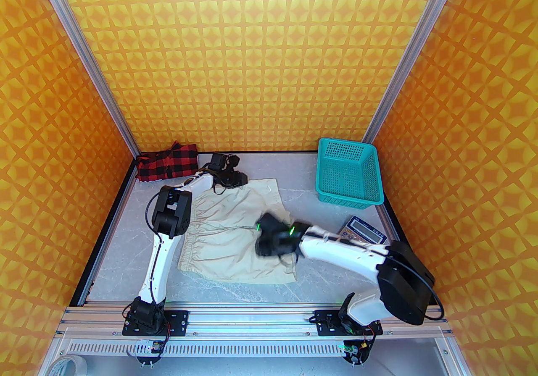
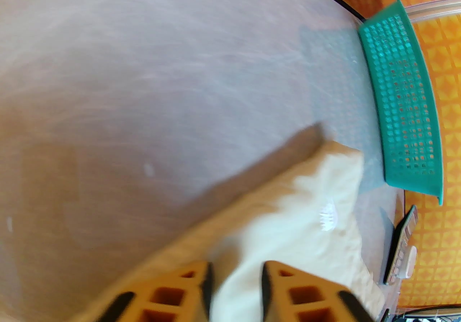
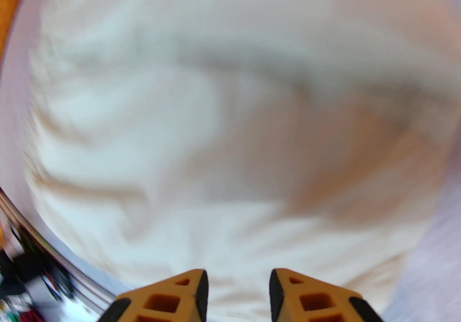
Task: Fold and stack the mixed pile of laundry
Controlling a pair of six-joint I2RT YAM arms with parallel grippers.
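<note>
While left tool and right tool gape, cream garment lies beneath both.

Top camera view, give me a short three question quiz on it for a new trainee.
1. True or false: the red-and-black check shirt lies inside the teal basket.
2. What is the right gripper over? A the cream garment; B the red-and-black check shirt; C the teal basket.
3. Which device lies just nearer the arms than the teal basket?

Key: 1 false, it lies in the far left corner; 2 A; 3 the grey calculator.
</note>
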